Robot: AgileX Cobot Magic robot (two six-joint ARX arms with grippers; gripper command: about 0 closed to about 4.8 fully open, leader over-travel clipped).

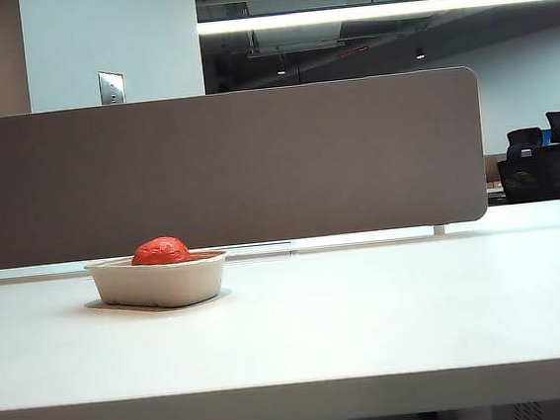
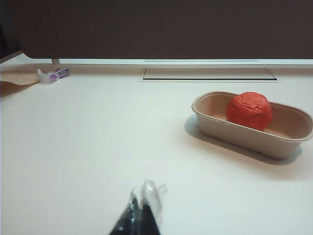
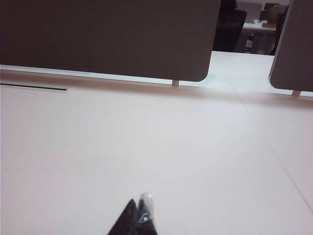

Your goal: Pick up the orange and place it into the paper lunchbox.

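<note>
No text, label, brand, number or sign can be read in any view. The one thing that might carry print is a small white-and-purple item point(image 2: 55, 75) lying at the far edge of the surface point(image 2: 98, 147) in the left wrist view (too small and blurred to tell whether it bears any lettering at all).

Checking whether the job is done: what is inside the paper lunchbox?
The orange sits inside the paper lunchbox, near the middle; the rest of its floor looks bare. The spot under the fruit is covered. Both grippers are away from it.
</note>
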